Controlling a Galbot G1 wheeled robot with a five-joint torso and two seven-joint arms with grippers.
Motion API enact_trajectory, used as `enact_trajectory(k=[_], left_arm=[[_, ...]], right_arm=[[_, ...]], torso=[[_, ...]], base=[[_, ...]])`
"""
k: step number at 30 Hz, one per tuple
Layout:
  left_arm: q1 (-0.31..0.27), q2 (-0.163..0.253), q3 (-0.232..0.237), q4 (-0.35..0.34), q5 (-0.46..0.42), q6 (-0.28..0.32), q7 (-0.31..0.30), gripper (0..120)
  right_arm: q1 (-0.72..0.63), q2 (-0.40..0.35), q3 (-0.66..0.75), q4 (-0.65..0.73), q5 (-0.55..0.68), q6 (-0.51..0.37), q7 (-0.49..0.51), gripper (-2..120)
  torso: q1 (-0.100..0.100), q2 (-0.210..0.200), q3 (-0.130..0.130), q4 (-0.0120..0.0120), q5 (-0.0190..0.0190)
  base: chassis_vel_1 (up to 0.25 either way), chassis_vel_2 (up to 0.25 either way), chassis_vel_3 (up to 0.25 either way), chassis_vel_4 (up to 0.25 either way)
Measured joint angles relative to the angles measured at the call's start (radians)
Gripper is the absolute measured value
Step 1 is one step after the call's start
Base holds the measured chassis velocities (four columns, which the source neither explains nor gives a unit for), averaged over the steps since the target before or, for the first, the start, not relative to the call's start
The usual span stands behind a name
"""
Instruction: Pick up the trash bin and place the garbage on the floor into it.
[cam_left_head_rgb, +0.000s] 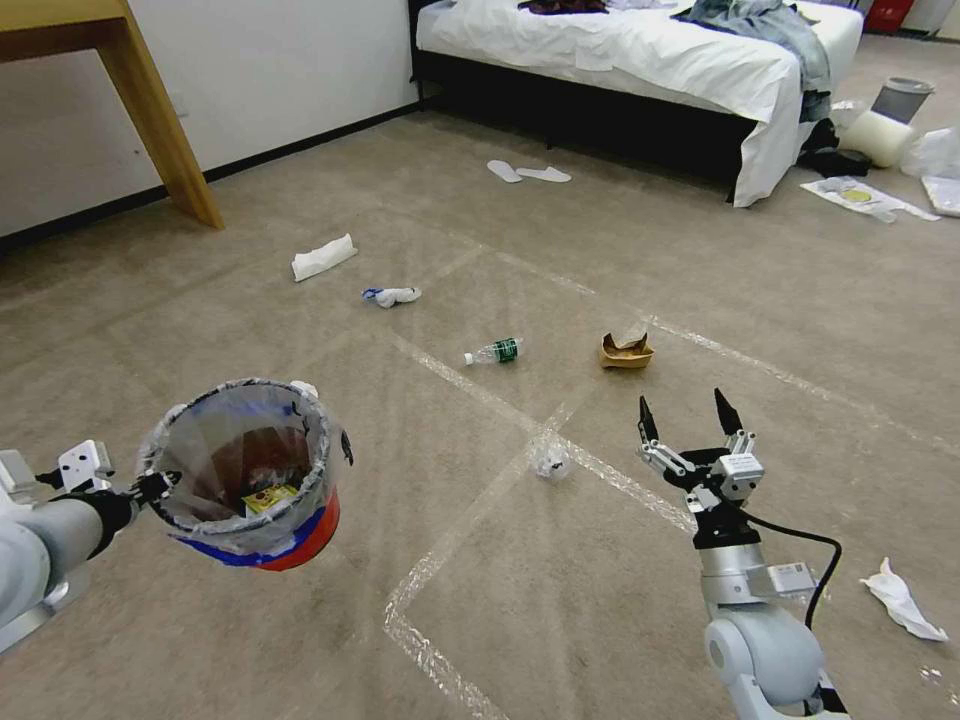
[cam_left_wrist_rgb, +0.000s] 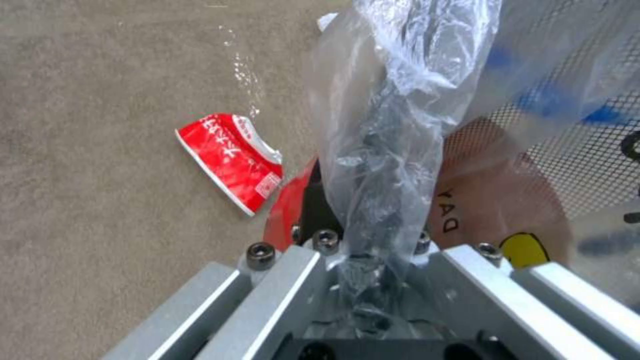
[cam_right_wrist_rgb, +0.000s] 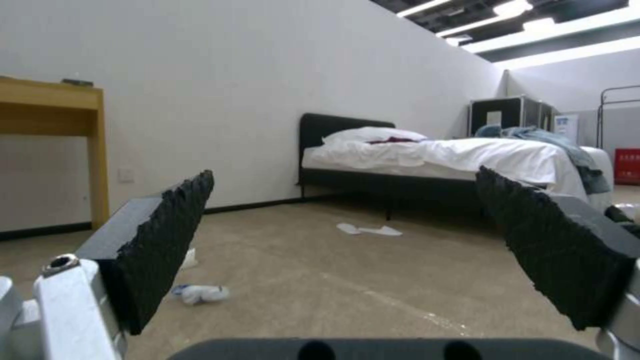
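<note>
- Left gripper (cam_left_head_rgb: 150, 487) is clamped on the bag-lined rim of the trash bin (cam_left_head_rgb: 250, 480), holding it above the floor (cam_left_head_rgb: 480, 620).
- Right gripper (cam_left_head_rgb: 688, 412) hovers empty, fingers apart.
- Beyond lie a crumpled wrapper (cam_left_head_rgb: 551, 460), bottle (cam_left_head_rgb: 495, 351), and paper bag (cam_left_head_rgb: 626, 350).

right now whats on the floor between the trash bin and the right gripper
In the head view, a small crumpled clear wrapper lies on a tape line between the trash bin and the open right gripper; otherwise bare carpet.
</note>
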Motion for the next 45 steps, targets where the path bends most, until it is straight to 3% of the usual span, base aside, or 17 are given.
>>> enact_trajectory(k=[22,45], left_arm=[[0.041,-0.024,-0.045,-0.037,-0.002,0.000,-0.004,0],[0.023,-0.033,-0.015,-0.016,0.012,-0.003,-0.003,0]], right_arm=[[-0.011,0.009,-0.012,-0.006,-0.031,0.022,-0.017,100],[0.008,0.013,-0.023,-0.033,-0.031,0.029,-0.029,100]], torso=[[0.000,0.000,0.000,0.0000,0.0000],[0.000,0.000,0.000,-0.0001,0.0000]], base=[[-0.031,0.036,0.034,-0.034],[-0.048,0.047,0.042,-0.050]])
